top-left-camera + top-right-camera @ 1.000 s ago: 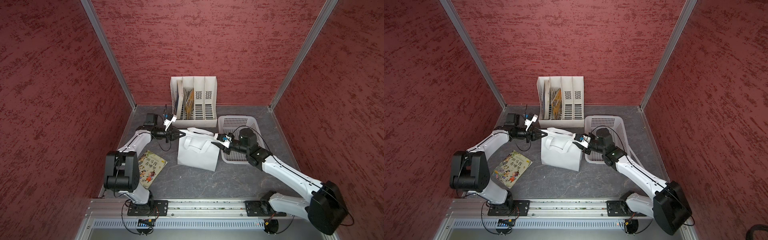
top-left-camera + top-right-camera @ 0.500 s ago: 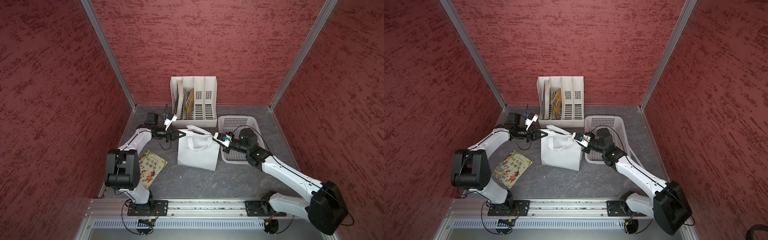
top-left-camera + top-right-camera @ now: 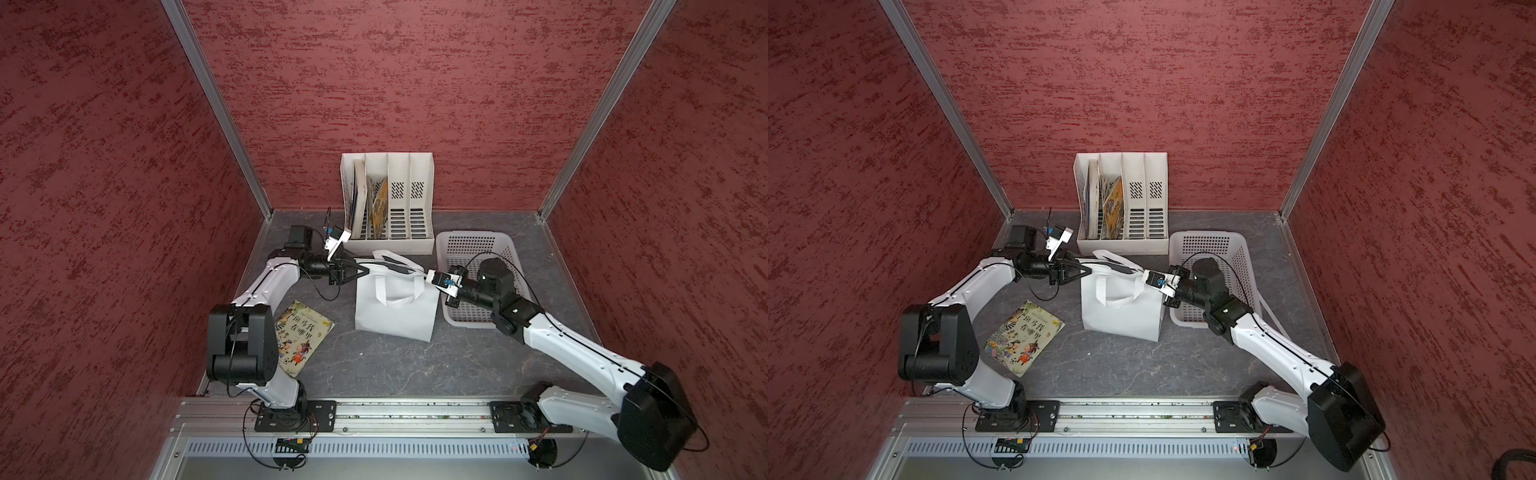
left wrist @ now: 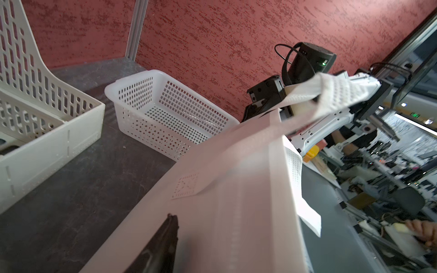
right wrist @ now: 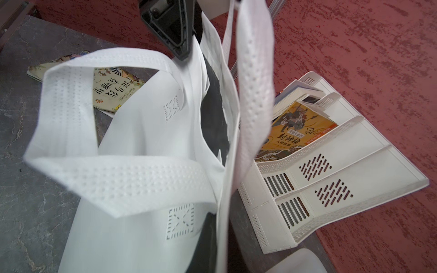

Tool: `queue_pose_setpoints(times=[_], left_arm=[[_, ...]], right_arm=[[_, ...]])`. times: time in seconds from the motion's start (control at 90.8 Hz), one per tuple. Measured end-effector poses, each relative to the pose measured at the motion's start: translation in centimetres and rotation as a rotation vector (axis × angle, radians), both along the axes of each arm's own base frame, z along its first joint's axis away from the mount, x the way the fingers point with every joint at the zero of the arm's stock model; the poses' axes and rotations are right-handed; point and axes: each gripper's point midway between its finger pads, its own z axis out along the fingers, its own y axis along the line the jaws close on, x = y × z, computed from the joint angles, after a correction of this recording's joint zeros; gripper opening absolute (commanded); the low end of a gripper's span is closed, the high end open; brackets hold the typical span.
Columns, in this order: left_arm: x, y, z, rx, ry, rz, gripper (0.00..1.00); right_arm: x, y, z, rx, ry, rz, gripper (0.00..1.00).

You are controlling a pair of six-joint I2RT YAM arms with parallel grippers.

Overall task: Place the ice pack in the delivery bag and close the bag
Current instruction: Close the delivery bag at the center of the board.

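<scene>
The delivery bag [image 3: 395, 316] [image 3: 1121, 311], a white fabric tote, stands upright mid-table in both top views, one loop handle hanging down its front. My left gripper [image 3: 360, 270] [image 3: 1083, 270] sits at the bag's left top edge, open; in the left wrist view one dark finger [image 4: 165, 241] lies against the bag's fabric [image 4: 236, 201], the other hidden. My right gripper [image 3: 423, 275] [image 3: 1144, 274] is shut on the bag's right rim [image 5: 227, 212], with the white edge pinched between dark fingers [image 5: 208, 236]. The bag's mouth is a narrow dark slit. The ice pack is out of view.
A white slotted file rack [image 3: 390, 224] with books stands at the back wall. A white perforated basket [image 3: 478, 257] lies right of the bag, under my right arm. A picture book [image 3: 301, 336] lies flat at front left. Red walls close three sides.
My right gripper closed on the bag's right rim. My left gripper's jaws opened at the left rim. The bag stayed square and upright.
</scene>
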Motion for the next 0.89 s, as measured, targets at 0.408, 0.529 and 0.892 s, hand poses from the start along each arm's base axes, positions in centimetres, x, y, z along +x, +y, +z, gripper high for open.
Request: queue_pose_setpoints(times=[0.408,0.529,0.892], left_arm=[[1.3,5.0,6.5,-0.004,-0.124,0.296,0.83],[4.3,5.6,7.6,0.017,-0.068,0.414,0.85],[11.9,-0.8,6.0,0.341,-0.034,0.470,0.86]], right_arm=[[-0.1,0.2,-0.3,-0.039,-0.063,0.002,0.00],[-0.2,0.4,-0.4,-0.058,-0.092,0.007,0.00],[-0.2,0.5,-0.5,-0.087,-0.128,0.005,0.00]])
